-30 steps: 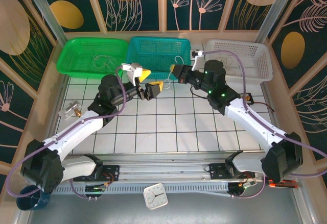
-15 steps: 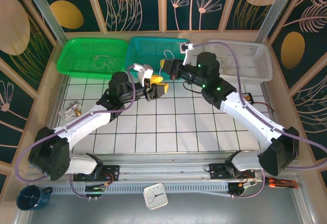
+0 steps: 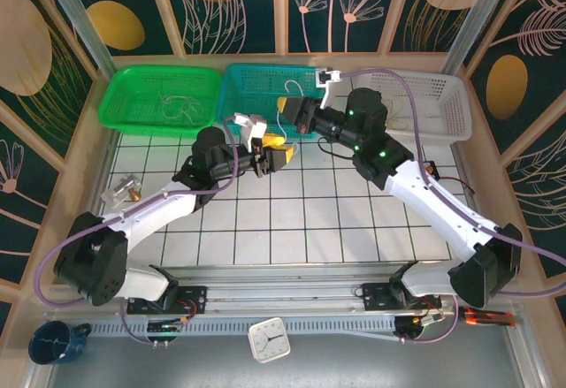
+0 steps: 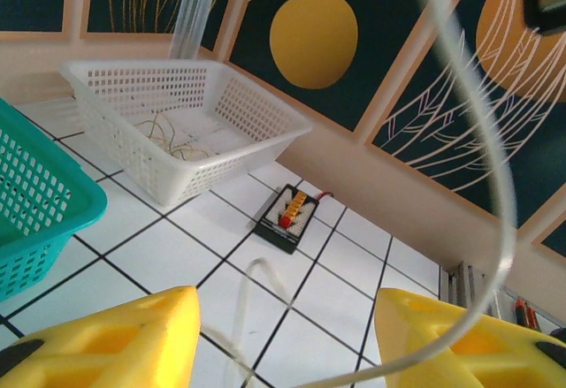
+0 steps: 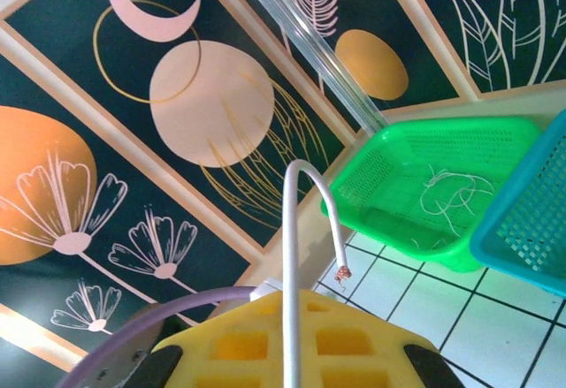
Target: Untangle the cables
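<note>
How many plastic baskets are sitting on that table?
3: green basket far left, teal basket middle, white basket far right, along the back edge. None seems hidden.

I see a white basket (image 4: 232,162) of moulded plastic lattice, smooth faintly shiny table tiles (image 4: 168,251), matt yellow fingers (image 4: 115,335), and a smooth pale plastic-sheathed cable (image 5: 290,255).

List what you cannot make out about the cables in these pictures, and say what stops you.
Thin wires in the green basket, top view: too fine to count or trace crossings.
White cable, left wrist view: blurred near the lens, its end cut off by the bottom edge.
Same cable, right wrist view: lower length cut off by the bottom edge.
White basket, top view: left part hidden behind the right arm.
</note>
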`<control>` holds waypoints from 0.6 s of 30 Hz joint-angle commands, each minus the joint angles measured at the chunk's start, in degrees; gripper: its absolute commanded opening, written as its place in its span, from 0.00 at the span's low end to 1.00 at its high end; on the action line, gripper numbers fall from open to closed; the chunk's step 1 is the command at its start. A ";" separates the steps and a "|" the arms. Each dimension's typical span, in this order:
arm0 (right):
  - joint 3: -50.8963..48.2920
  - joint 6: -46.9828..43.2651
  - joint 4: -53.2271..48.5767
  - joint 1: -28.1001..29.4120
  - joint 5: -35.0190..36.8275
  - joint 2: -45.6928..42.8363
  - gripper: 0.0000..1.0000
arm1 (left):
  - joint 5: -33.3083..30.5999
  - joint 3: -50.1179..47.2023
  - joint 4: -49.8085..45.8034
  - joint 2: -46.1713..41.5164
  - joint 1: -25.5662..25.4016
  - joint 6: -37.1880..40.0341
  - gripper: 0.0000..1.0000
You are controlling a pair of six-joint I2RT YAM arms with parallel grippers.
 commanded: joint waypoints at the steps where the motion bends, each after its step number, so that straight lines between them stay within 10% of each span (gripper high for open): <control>1: 1.84 1.77 3.98 -0.21 -1.51 -1.98 0.00 | 1.20 -0.42 4.11 0.61 -0.20 -0.66 0.52; 18: -0.65 2.87 5.73 -0.27 -0.85 -3.69 0.00 | 2.01 0.75 8.72 2.56 -0.21 -3.77 0.12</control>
